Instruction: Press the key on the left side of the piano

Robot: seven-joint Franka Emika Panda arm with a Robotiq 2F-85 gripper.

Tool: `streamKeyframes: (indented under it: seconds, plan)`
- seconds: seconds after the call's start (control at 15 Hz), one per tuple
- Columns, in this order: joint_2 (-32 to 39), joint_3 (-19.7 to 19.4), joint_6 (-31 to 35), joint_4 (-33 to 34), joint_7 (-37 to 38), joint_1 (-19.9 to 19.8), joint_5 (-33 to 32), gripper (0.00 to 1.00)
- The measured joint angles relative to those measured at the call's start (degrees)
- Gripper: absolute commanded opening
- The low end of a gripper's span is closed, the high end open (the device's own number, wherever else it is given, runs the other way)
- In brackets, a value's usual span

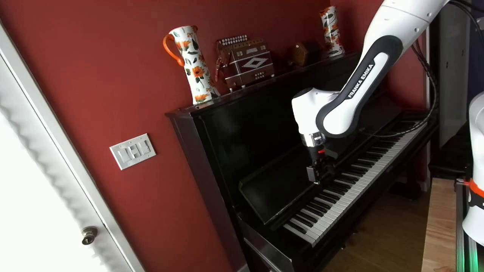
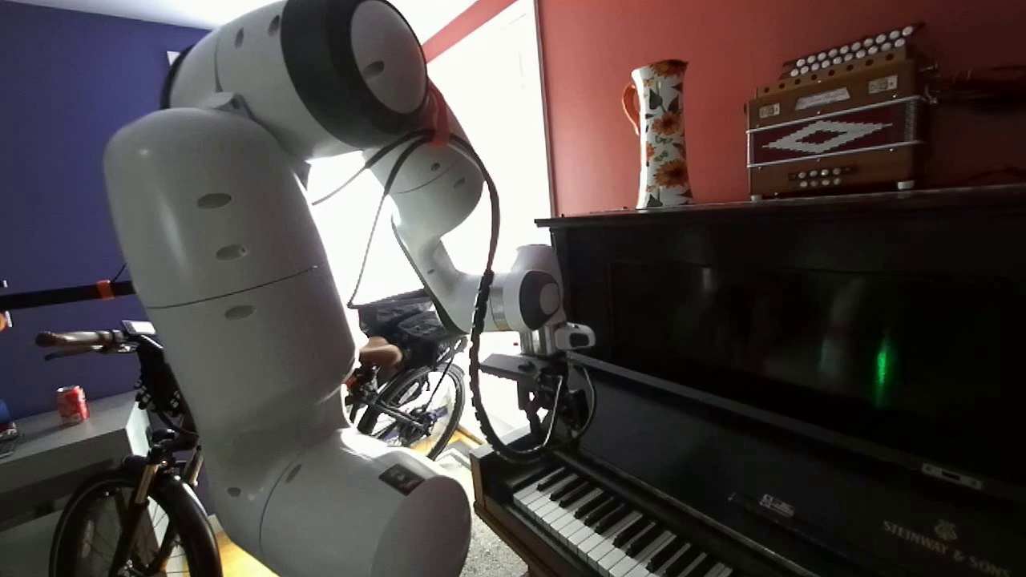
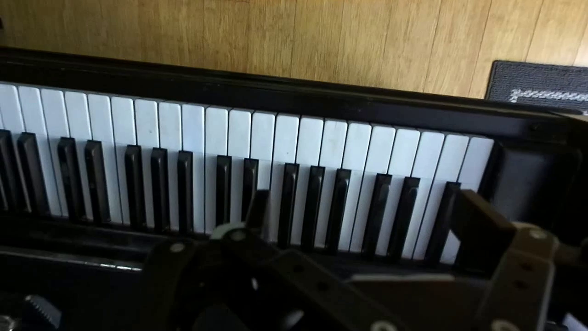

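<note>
The black upright piano (image 1: pixel 249 132) stands against the red wall. It shows in both exterior views (image 2: pixel 769 312). Its row of white and black keys (image 1: pixel 302 235) runs along the front. The same keyboard end shows in an exterior view (image 2: pixel 553 505) and at the right of the wrist view, where the end white key (image 3: pixel 477 158) meets a black end block. My gripper (image 1: pixel 319 175) points down above the back of the keys near this end. In the wrist view the gripper (image 3: pixel 367 214) is open and empty, its fingers wide apart over the keys. Fingertip contact cannot be told.
The piano's tilted black panel (image 1: pixel 274 185) rises right behind the gripper. A flowered pitcher (image 1: pixel 194 64) and an accordion (image 1: pixel 247 62) stand on the piano top. A cable (image 2: pixel 481 361) hangs beside the arm. A bicycle (image 2: pixel 417 401) stands behind the arm.
</note>
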Motion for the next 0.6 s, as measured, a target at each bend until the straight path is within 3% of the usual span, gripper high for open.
streamKeyframes:
  seconds: [0.6]
  plan:
    - [-12.27, 6.11, -9.72, 0.57, 6.96, -0.62, -1.40, 1.00]
